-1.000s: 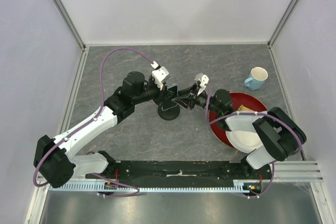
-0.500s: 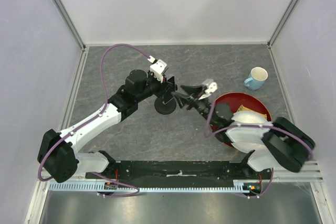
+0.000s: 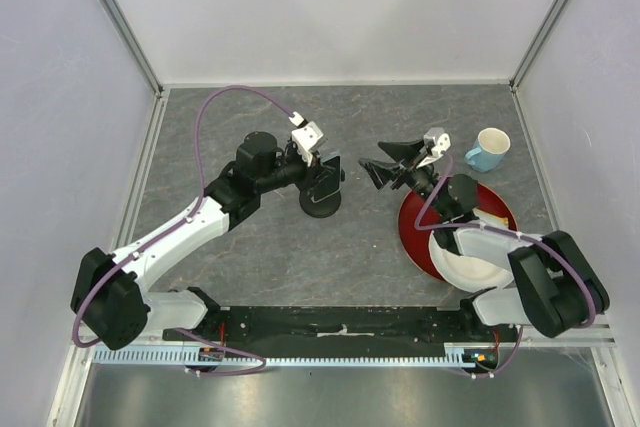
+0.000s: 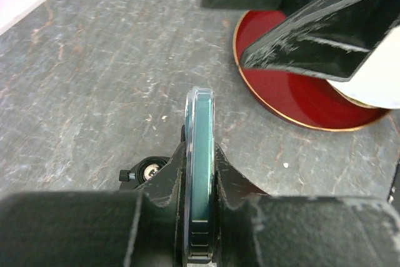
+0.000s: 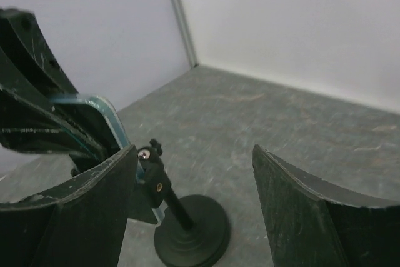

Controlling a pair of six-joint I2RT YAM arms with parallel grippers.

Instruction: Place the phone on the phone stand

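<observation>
Tabletop (image 4: pixel 94 79) separates gripped phone (image 4: pixel 201 154) from red plate (image 4: pixel 294 101).

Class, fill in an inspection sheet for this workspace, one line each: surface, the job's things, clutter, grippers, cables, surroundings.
Surface: grey, stone-patterned table.
Job's things: phone held on edge over the stand; whether it sits in the cradle cannot be told.
Clutter: red plate on the right; blue mug beyond it.
Grippers: left gripper shut on the phone; right gripper open, holding nothing, clear of the phone.
Cables: purple cable looping high on the left; a second one on the right.
Surroundings: plain pale walls; metal frame posts in the corners.
</observation>
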